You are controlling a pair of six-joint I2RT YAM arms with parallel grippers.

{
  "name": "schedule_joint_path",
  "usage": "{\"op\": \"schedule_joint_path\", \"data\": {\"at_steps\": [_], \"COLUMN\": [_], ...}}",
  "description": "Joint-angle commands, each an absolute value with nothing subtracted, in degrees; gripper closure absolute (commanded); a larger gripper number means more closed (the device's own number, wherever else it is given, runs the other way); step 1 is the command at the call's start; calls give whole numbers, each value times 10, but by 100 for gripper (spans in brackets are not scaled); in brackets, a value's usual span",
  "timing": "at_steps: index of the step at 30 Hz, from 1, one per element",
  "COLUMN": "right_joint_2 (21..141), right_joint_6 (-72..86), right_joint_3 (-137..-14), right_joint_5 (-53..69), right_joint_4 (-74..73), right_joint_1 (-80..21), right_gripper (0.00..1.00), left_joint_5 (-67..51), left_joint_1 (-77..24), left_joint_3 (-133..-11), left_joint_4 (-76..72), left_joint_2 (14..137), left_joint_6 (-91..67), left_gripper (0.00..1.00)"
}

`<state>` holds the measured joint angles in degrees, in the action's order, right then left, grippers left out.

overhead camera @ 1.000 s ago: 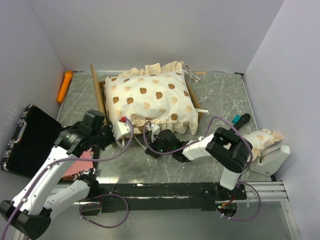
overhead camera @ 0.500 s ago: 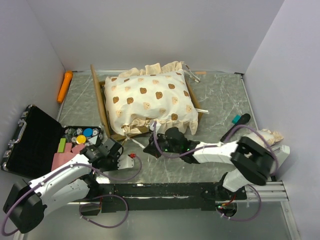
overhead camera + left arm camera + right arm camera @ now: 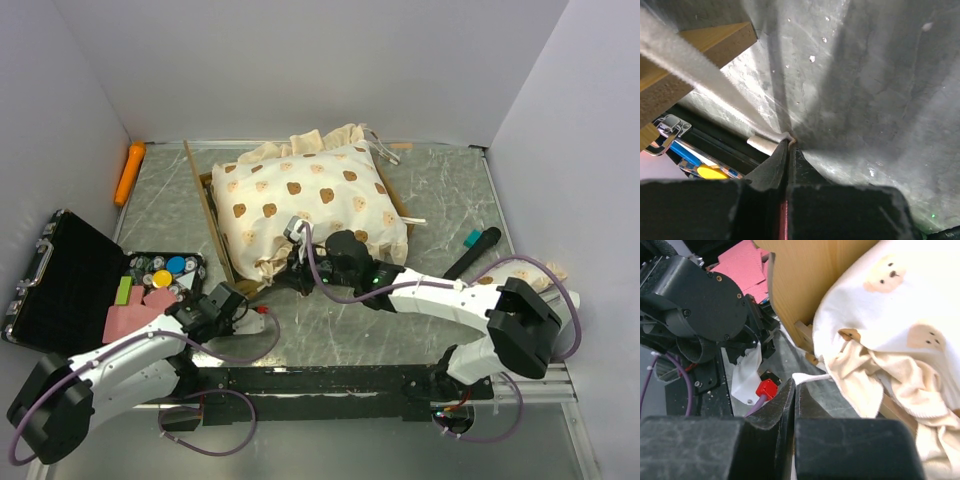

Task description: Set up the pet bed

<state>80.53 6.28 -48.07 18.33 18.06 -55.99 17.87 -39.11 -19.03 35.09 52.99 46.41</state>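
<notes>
Pinching two ties at the bed's near corner

Left edge of table: black case (image 3: 60,285) lying open, not part of the job. Just right of it, low over the near-left part of the table, the left gripper (image 3: 788,142) is clenched on the end of a flat white ribbon (image 3: 700,75) that runs up towards the wood frame (image 3: 695,55).

Far middle of table: the pet bed (image 3: 213,225) sits skewed, the bear-print mattress (image 3: 310,205) bulging out of it. At its near edge the right gripper (image 3: 794,383) is clenched on a thin white cord (image 3: 812,375) coming from the mattress ruffle. The pillow (image 3: 545,268) is well apart, at the right edge.

Risks, as judged: the bed looks light, so two pulls in different directions could slide it or peel the mattress off the frame. Either tie could slip from so thin a pinch. The two grippers are near each other and could collide.

Views: only the wrist cameras show the ties in the fingertips. The overhead view alone shows the pillow and the bed's skew.
</notes>
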Motion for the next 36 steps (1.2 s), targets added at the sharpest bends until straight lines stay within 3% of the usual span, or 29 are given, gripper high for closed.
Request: {"op": "schedule_joint_path", "data": {"at_steps": [1,3,4,8,14,16,20,26,28,30,31,36], "right_joint_2": [823,837,846,867,894,913,894,846,824,778,748,636], "right_joint_6": [56,65,69,94,64,9,-61,-177,-185,-177,-168,-34], "right_joint_3": [-514,-502,-495,-463,-472,-505,-515,-556,-561,-540,-528,-519], "right_joint_5": [224,242,252,286,335,337,366,286,257,206,171,34], "right_joint_4": [221,234,243,283,261,188,127,-37,-62,-41,-20,-39], "right_joint_1": [-559,-559,-559,-559,-583,-608,-642,-692,-697,-695,-690,-539], "right_gripper": [100,100,100,100,100,92,71,58,38,8,1,1], "left_joint_5": [164,143,125,34,-157,-166,-17,211,241,277,285,343], "left_joint_1": [-391,-390,-390,-390,-390,-390,-388,-355,-331,-301,-290,-250], "left_joint_3": [-175,-199,-215,-306,-488,-533,-569,-638,-670,-677,-679,-695], "left_joint_4": [374,397,409,486,593,588,463,310,284,243,236,250], "left_joint_2": [517,491,476,405,297,293,318,432,473,494,500,527], "left_joint_6": [447,434,430,400,404,384,268,117,75,16,-28,-121], "left_gripper": [93,57,45,29,24,24,18,1,1,3,3,3]}}
